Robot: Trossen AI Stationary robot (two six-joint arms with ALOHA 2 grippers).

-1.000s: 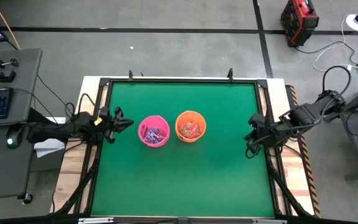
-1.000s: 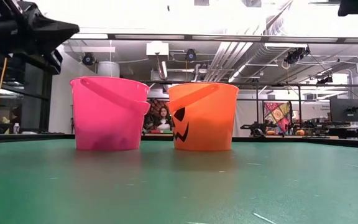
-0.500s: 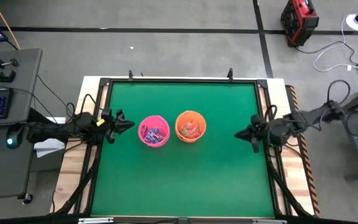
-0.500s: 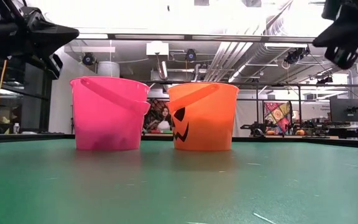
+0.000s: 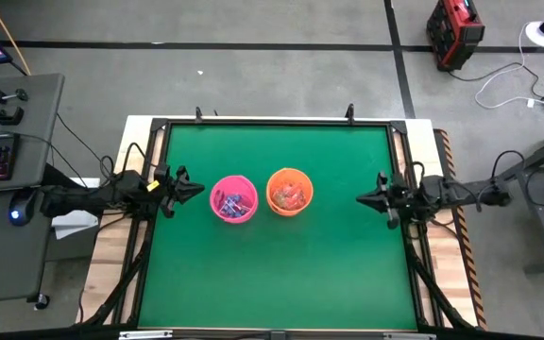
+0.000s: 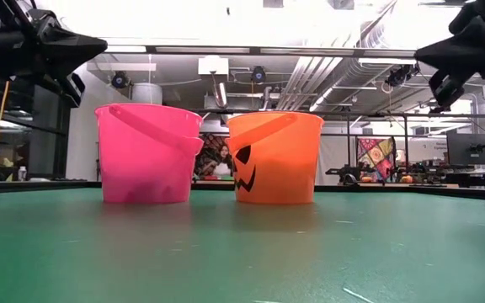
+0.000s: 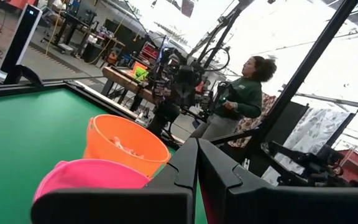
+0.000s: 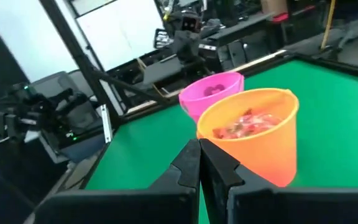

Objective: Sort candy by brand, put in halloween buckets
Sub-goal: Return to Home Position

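The green table carries a pink bucket and an orange bucket side by side near its middle. The left gripper hovers beside the pink bucket and the right gripper near the table's right edge, each with fingers pressed together. Blue candy fills the pink bucket, red candy the orange.

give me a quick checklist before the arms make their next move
1. pink bucket upright: ok
2. orange bucket upright, beside it: ok
3. left gripper shut, apart from the pink bucket: ok
4. right gripper shut, near the green mat's right edge, apart from the orange bucket: ok
5. candy in both buckets: ok
6. every piece sorted by brand: cannot tell
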